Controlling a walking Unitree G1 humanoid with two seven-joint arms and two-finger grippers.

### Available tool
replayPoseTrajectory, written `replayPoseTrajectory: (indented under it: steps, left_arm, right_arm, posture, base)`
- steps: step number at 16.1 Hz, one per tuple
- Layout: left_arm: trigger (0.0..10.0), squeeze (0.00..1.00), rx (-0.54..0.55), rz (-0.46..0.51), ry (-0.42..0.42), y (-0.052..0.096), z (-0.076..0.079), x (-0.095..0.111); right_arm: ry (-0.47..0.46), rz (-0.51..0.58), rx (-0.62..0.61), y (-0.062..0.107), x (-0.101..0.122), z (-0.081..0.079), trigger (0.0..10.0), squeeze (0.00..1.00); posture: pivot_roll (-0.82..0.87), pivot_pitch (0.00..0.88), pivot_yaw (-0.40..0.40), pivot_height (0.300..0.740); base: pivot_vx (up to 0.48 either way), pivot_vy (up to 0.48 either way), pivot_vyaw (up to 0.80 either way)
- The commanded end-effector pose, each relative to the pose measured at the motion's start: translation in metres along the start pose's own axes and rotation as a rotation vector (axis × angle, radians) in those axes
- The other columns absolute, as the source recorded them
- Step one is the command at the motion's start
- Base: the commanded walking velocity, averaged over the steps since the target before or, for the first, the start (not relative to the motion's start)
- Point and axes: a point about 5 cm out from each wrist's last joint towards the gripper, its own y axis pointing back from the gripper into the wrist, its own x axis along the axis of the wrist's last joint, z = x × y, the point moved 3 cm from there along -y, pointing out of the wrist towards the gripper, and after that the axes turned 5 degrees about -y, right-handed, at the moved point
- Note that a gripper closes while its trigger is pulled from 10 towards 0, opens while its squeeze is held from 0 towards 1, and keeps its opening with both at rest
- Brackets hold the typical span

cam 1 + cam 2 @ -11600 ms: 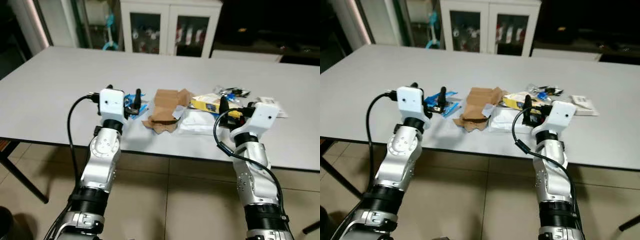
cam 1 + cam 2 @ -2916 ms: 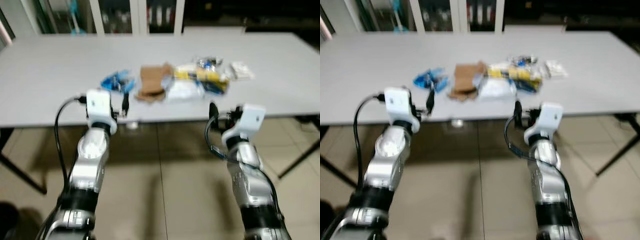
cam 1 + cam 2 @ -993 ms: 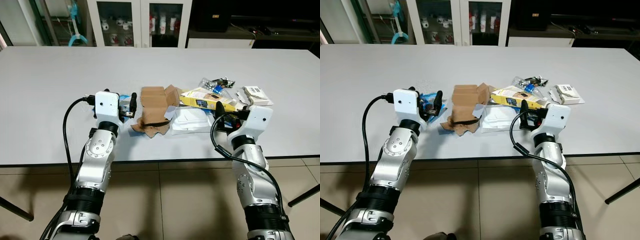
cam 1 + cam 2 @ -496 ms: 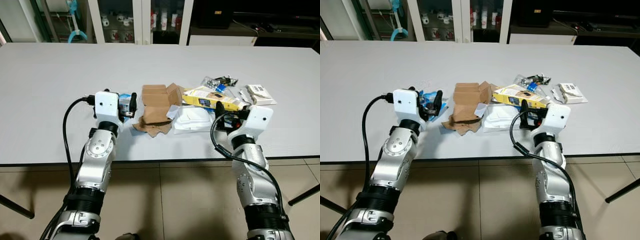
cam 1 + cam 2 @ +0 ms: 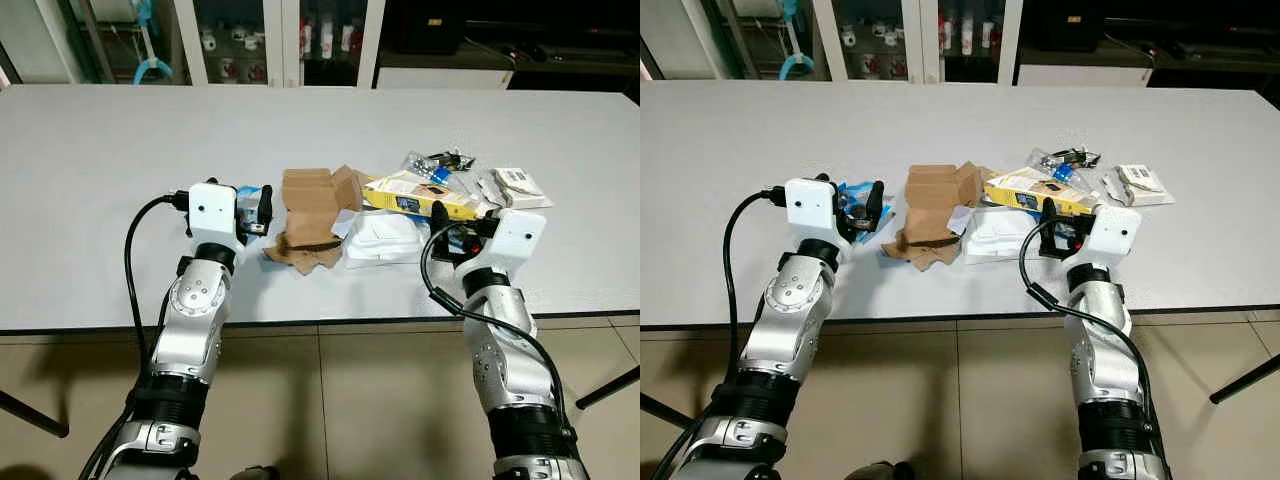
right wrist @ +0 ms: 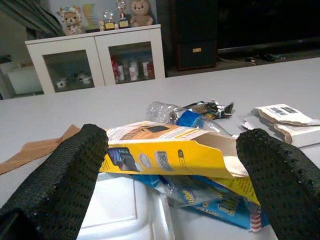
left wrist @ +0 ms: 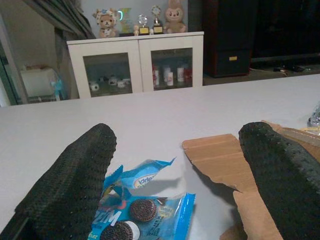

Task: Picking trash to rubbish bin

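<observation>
A pile of trash lies on the white table [image 5: 120, 150]: a blue cookie wrapper [image 7: 145, 210], torn brown cardboard [image 5: 312, 205], a white foam container [image 5: 385, 240], a yellow carton [image 6: 165, 147], a crushed plastic bottle [image 6: 165, 112] and a white paper packet [image 5: 518, 185]. My left gripper [image 5: 255, 212] hovers open well above the table, with the cookie wrapper low between its fingers [image 7: 75, 185]. My right gripper [image 5: 462, 225] is open too, facing the yellow carton and the foam container from the near side. Neither holds anything.
The table's front edge [image 5: 330, 322] runs just under both forearms, with tiled floor [image 5: 350, 400] below. A white cabinet with glass doors [image 5: 280, 40] stands behind the table. A dark table leg [image 5: 610, 385] shows at the right.
The camera stood farther from the table 2.9 s ago and has come back close. Over the last second both arms and the trash have hardly shifted.
</observation>
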Motion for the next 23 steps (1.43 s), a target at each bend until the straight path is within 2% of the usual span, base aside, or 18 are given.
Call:
replayPoseTrajectory:
  steps: [1,23]
  left_arm:
    - [10.0,0.0,-0.003,0.009,-0.003,-0.0024,-0.0006,0.0034]
    - [10.0,0.0,-0.007,0.01,-0.014,-0.003,-0.0034,0.0036]
  right_arm:
    - [-0.003,0.001,-0.009,-0.0008,0.0005,0.0025,10.0,0.0]
    - [-0.005,-0.008,-0.006,0.0021,-0.0031,0.0019,10.0,0.0]
  posture:
    - [0.01,0.064,-0.01,0.74]
    - [0.01,0.058,-0.004,0.74]
  base:
    - [0.0,0.0,0.0]
    - [0.0,0.0,0.0]
